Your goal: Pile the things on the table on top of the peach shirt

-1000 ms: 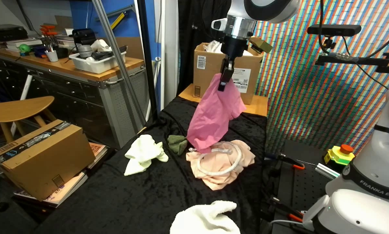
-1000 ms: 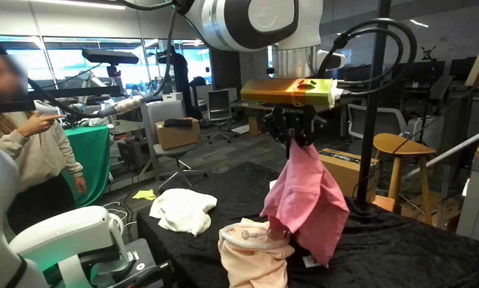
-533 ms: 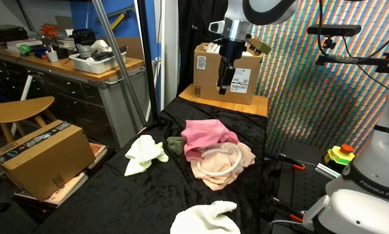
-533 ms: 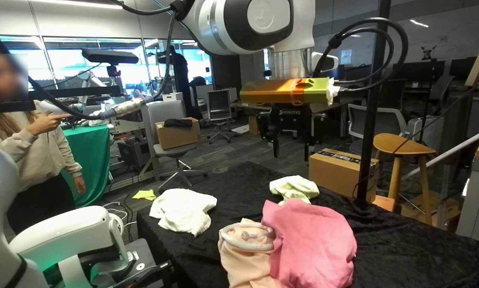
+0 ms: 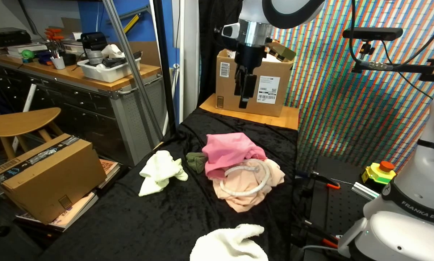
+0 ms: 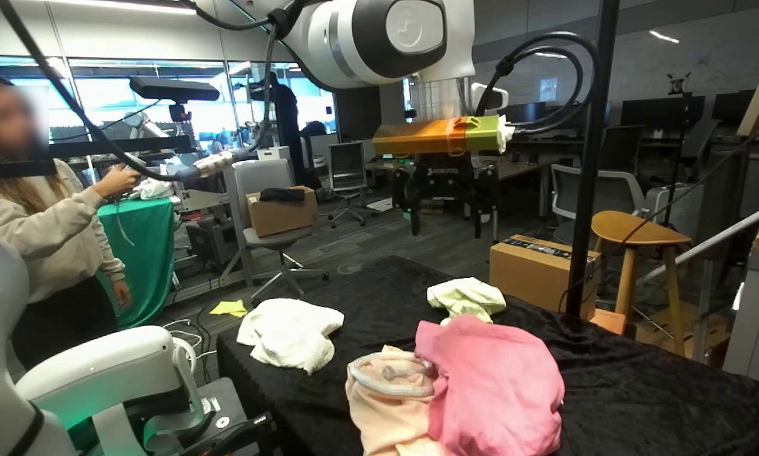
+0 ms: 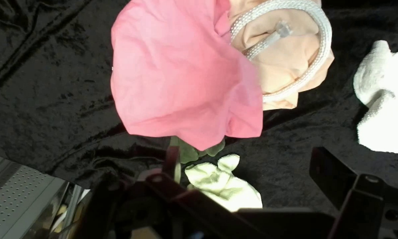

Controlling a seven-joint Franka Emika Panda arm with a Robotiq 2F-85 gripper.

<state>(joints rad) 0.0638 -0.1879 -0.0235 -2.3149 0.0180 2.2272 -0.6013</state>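
wrist view shows the pincer (image 7: 245,153) spread wide, pink garment (image 7: 185,76) overlapping peach shirt (image 7: 283,61)

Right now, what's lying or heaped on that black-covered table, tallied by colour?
Pink: 1, the pink garment
Peach: 1, the peach shirt
Pale yellow-green: 1, the crumpled cloth
Dark green: 1, the small bundle
Whitish: 2, the white cloth and the looped braided cord
Total: 6

On arm (image 5: 421,174) “FRANKA EMIKA” (image 5: 424,211), end effector (image 6: 447,232) “ROBOTIQ” (image 6: 443,171)
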